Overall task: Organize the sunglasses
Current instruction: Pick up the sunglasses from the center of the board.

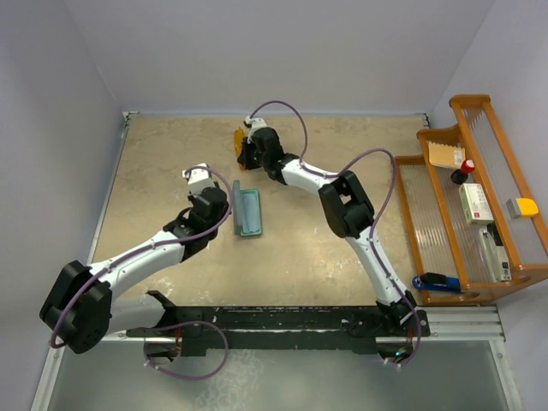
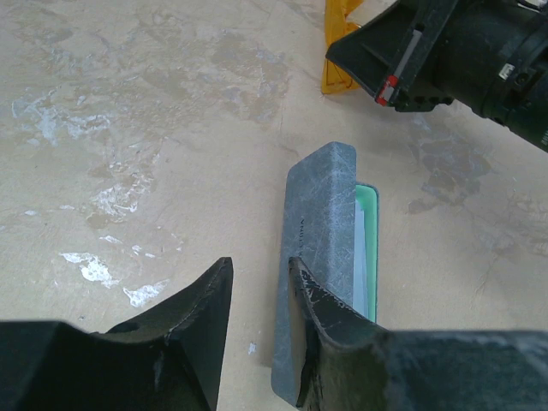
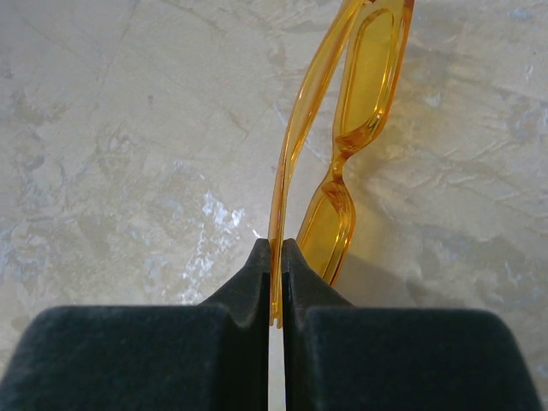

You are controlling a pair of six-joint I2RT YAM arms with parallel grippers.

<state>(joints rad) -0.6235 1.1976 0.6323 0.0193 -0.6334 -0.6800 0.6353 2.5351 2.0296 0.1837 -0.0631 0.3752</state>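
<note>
With the right gripper (image 3: 276,250) clamped on one thin temple of the sunglasses (image 3: 364,94) near the table's (image 1: 342,248) far edge, a slow, level carry to the open case (image 2: 318,214) seemed wisest, the left gripper (image 2: 257,287) waiting there, jaws partly apart

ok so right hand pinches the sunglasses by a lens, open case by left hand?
No: right hand is shut on the sunglasses by a thin side arm, not a lens (right wrist view). Open case by left hand: yes.
</note>
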